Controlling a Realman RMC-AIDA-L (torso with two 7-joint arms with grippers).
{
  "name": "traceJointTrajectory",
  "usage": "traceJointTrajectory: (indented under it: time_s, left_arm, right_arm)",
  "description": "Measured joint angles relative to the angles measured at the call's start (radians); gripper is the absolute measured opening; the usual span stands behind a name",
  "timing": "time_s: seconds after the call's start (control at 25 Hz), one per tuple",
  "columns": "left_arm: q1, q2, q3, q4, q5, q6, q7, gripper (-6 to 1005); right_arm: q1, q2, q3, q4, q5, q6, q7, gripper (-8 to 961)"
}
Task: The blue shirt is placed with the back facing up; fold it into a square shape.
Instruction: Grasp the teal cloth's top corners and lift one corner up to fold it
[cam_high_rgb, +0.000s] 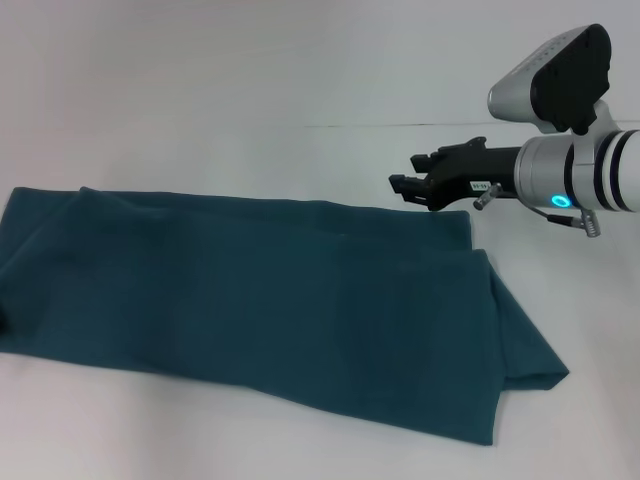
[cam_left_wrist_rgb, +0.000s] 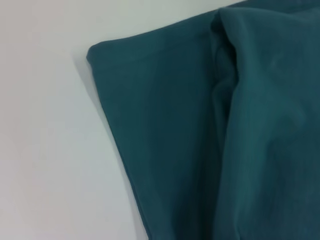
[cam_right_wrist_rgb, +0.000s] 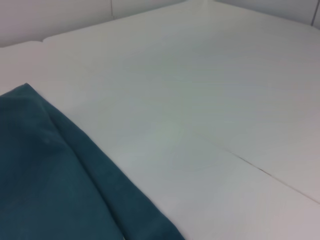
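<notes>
The blue shirt (cam_high_rgb: 250, 300) lies on the white table as a long band folded lengthwise, plain side up, stretching from the left edge of the head view to the right. Its right end is doubled over into a loose flap (cam_high_rgb: 520, 340). My right gripper (cam_high_rgb: 402, 172) hovers just beyond the shirt's far right corner, pointing left, open and empty. The left wrist view shows a folded corner of the shirt (cam_left_wrist_rgb: 175, 125) from close up. The right wrist view shows a shirt edge (cam_right_wrist_rgb: 45, 175). My left gripper only just shows at the left edge of the head view.
The white table (cam_high_rgb: 200, 100) spreads bare behind and in front of the shirt. A thin seam (cam_high_rgb: 400, 125) runs across it at the back right, seen also as a seam (cam_right_wrist_rgb: 260, 170) in the right wrist view. A dark sliver (cam_high_rgb: 3, 322) touches the left picture edge.
</notes>
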Motion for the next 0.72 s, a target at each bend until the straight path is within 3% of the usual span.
traceJointTrajectory:
  time_s: [0.4,0.72]
  left_arm:
    - [0.001,-0.006,-0.002,0.009,-0.007,0.014,0.012,36]
    - [0.003,-0.007,-0.028,0.079,-0.108,0.106,0.045,38]
  right_arm:
    - [-0.004,-0.003,-0.005,0.0,0.016,-0.001,-0.007,425]
    - [0.016,0.001,-0.006,0.07,0.099,-0.002,-0.078,426]
